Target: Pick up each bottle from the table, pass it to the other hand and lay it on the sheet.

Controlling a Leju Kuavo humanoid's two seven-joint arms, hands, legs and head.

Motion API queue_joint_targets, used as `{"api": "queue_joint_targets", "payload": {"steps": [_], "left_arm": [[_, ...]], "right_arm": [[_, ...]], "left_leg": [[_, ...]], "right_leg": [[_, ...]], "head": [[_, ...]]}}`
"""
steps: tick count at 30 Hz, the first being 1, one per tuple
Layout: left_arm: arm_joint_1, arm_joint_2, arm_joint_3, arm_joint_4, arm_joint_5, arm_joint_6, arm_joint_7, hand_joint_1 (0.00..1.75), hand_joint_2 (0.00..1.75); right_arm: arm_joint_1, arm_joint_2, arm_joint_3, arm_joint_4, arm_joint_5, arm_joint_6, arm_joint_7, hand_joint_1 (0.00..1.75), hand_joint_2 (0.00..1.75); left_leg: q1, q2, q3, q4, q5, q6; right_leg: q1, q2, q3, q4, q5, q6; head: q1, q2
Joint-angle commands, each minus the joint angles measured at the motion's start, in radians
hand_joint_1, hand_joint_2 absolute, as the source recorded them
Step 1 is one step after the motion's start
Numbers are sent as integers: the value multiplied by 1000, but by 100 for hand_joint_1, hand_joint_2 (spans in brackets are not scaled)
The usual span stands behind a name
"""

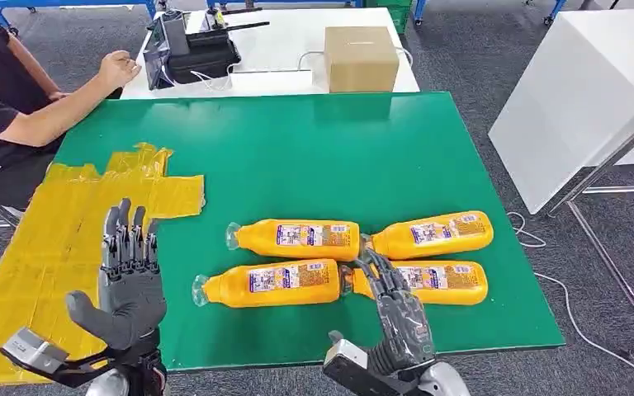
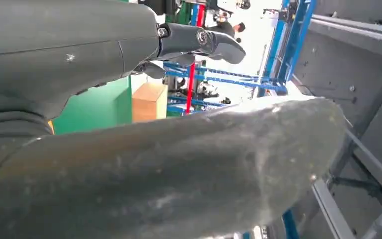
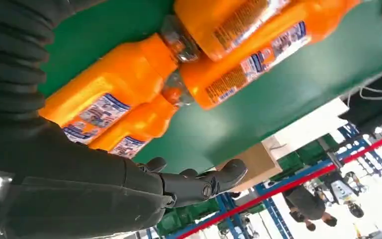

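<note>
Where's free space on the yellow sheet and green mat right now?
The yellow sheet is bare; the left hand hovers over its near right edge. The green mat is open between the cardboard box and the four orange bottles. Crowded: the bottle cluster at near centre-right, with the right hand at its front.

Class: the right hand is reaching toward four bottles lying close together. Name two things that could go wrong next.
1. The bottles lie packed together; the right hand, at the near right bottle, may knock its neighbours so they roll.
2. The left hand waits over the sheet, well apart, so a poor handover could drop the bottle.
</note>
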Motion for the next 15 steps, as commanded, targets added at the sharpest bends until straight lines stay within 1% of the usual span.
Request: {"api": "queue_joint_targets", "payload": {"steps": [1, 3, 5, 7, 9, 12, 13, 15], "left_arm": [[32, -42, 77, 6, 1, -14, 12, 0, 0], [36, -41, 78, 5, 1, -14, 12, 0, 0], [39, -46, 84, -3, 3, -17, 16, 0, 0], [41, -45, 85, -3, 3, -17, 16, 0, 0], [41, -45, 85, -3, 3, -17, 16, 0, 0], [41, -45, 85, -3, 3, -17, 16, 0, 0], [41, -45, 85, -3, 3, -17, 16, 0, 0], [41, -45, 85, -3, 3, -17, 16, 0, 0]], "right_arm": [[60, -110, 80, -74, 111, -35, 177, 0, 175], [63, -111, 81, -75, 111, -36, 177, 0, 175], [70, -115, 73, -78, 127, -32, 218, 0, 175], [70, -119, 71, -79, 127, -33, 218, 0, 175], [70, -119, 71, -79, 127, -33, 218, 0, 175], [70, -119, 71, -79, 127, -33, 218, 0, 175], [70, -119, 71, -79, 127, -33, 218, 0, 175], [70, -119, 71, -79, 127, -33, 218, 0, 175]], "left_leg": [[1, 0, 2, -1, -1, -2], [1, 1, 3, -1, -1, -2], [1, 1, 4, -1, -2, -2], [1, 1, 4, -1, -2, -2], [0, 0, 2, -1, -1, -1], [1, 1, 3, -1, -1, -2], [0, 0, 1, -1, 0, -1], [1, 1, 3, -1, -1, -2]], "right_leg": [[1, -1, 3, -1, -1, -1], [1, -1, 3, -1, -1, -1], [1, 0, 4, -1, -1, -1], [1, 0, 5, -1, -1, -1], [0, 0, 2, -1, 0, -1], [1, 0, 3, -1, -1, -1], [0, 0, 1, -1, 0, -1], [1, 0, 3, -1, -1, -1]], "head": [[0, 0], [0, 0], [0, 0], [0, 0], [0, 0], [0, 0], [0, 0], [0, 0]]}}
